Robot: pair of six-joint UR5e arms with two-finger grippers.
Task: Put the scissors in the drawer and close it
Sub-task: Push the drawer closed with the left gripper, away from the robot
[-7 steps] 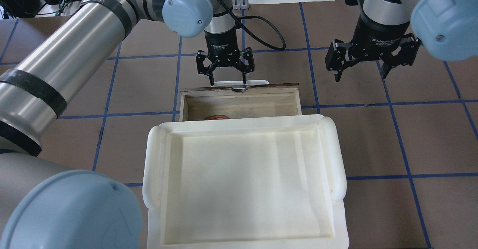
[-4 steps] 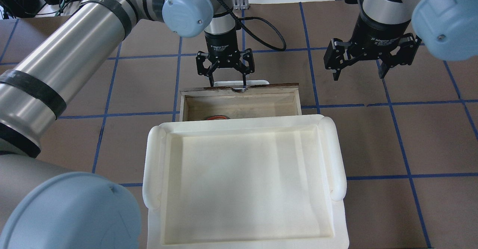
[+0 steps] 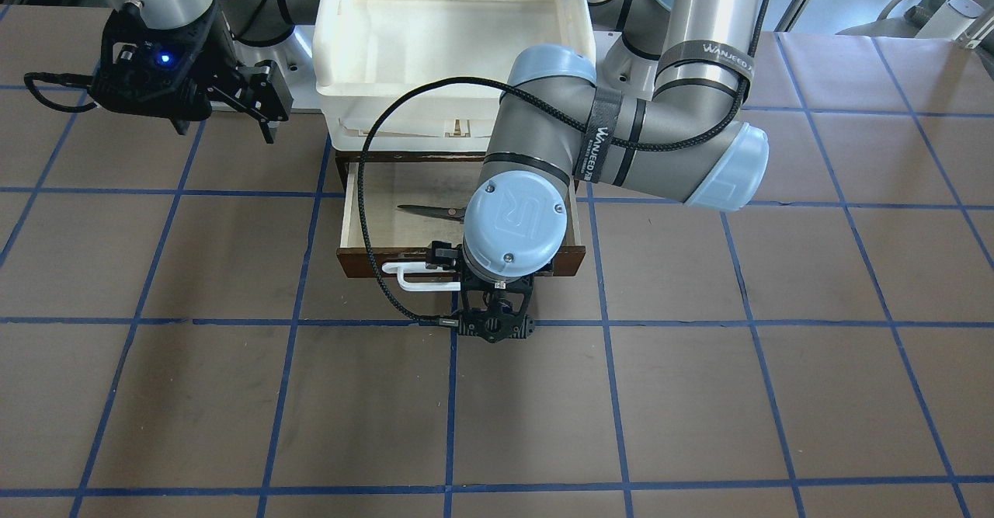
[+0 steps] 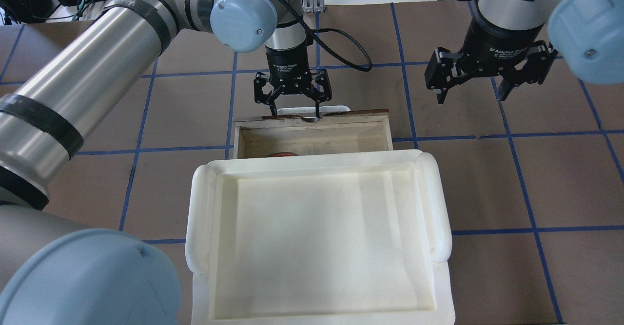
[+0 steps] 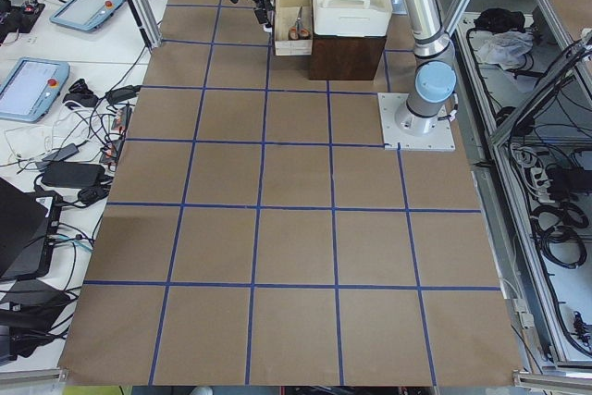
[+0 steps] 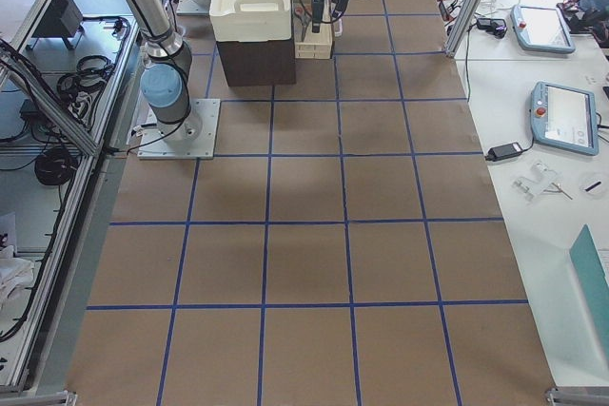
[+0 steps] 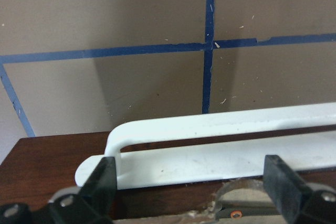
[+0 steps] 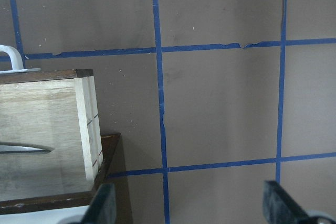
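Observation:
The dark brown drawer [image 4: 363, 114] stands open under the tray, its pale interior [image 3: 373, 215] showing. The scissors [image 3: 431, 210] lie inside it; only an orange-red bit [image 4: 284, 154] shows in the overhead view, and a blade tip shows in the right wrist view [image 8: 26, 149]. My left gripper [image 4: 296, 109] is open, with its fingers straddling the chipped front edge and the white bar handle [image 7: 226, 127]. It holds nothing. My right gripper [image 4: 470, 96] is open and empty, hovering over the table to the drawer's right.
A cream-white plastic tray [image 4: 200, 218] sits on top of the dark cabinet and covers the rear of the drawer. The brown table [image 4: 536, 179] is marked with blue tape lines. The left arm's black cable [image 3: 373, 215] loops over the drawer.
My left gripper has sunk slightly at the drawer front. The drawer has hardly moved, and about as much of the orange scissor handle shows. The right gripper has shifted slightly.

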